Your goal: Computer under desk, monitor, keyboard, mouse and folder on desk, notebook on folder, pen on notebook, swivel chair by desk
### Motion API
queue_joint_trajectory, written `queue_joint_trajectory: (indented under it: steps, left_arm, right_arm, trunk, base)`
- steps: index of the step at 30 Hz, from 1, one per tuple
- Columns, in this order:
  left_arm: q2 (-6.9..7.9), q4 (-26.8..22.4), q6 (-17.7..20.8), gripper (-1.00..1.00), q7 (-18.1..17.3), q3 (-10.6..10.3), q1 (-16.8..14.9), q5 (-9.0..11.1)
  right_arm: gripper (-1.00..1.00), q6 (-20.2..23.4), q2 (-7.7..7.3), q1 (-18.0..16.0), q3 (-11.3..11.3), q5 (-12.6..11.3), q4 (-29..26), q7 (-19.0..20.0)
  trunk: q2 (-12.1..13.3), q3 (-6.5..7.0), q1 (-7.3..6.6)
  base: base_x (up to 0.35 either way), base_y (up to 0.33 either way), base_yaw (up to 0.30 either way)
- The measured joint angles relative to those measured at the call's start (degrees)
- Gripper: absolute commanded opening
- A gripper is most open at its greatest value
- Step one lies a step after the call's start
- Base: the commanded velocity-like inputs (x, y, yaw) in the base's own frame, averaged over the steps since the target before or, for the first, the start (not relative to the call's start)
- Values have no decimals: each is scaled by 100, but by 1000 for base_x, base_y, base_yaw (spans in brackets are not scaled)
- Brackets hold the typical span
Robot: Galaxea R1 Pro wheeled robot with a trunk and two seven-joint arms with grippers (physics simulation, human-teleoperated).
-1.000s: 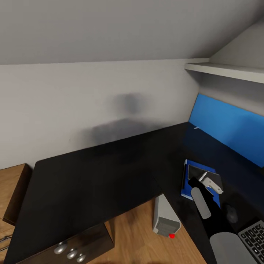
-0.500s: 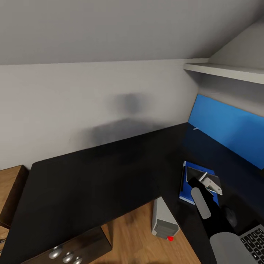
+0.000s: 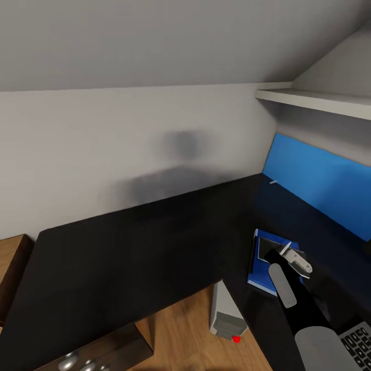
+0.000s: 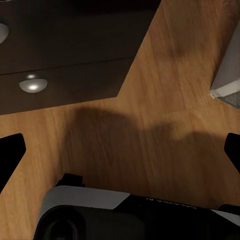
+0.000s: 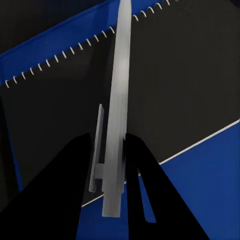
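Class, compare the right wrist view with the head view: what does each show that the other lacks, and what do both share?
Right wrist view alone: the notebook's white spiral binding and the pen's clip, seen between the right pincer's fingers.

Head view alone: the desk, the computer under it, the keyboard's corner, the blue wall panel and the shelf.

Both: the pen held over the notebook, which lies on the blue folder.

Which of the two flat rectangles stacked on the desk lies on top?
The dark grey spiral-bound notebook lies on top; the bright blue folder shows beneath it along its edges. The right gripper holds the pen over the notebook.
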Motion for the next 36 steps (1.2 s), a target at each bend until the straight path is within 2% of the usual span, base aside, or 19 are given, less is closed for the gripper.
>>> queue_joint_trajectory:
  steps: [36]
  left_arm:
    - [-1,0,4,100,0,0,0,0]
  right_arm:
    - [-100,9,9,0,8,5,0,-15]
  trunk:
    - [0,0,0]
  base:
    - [0,0,0]
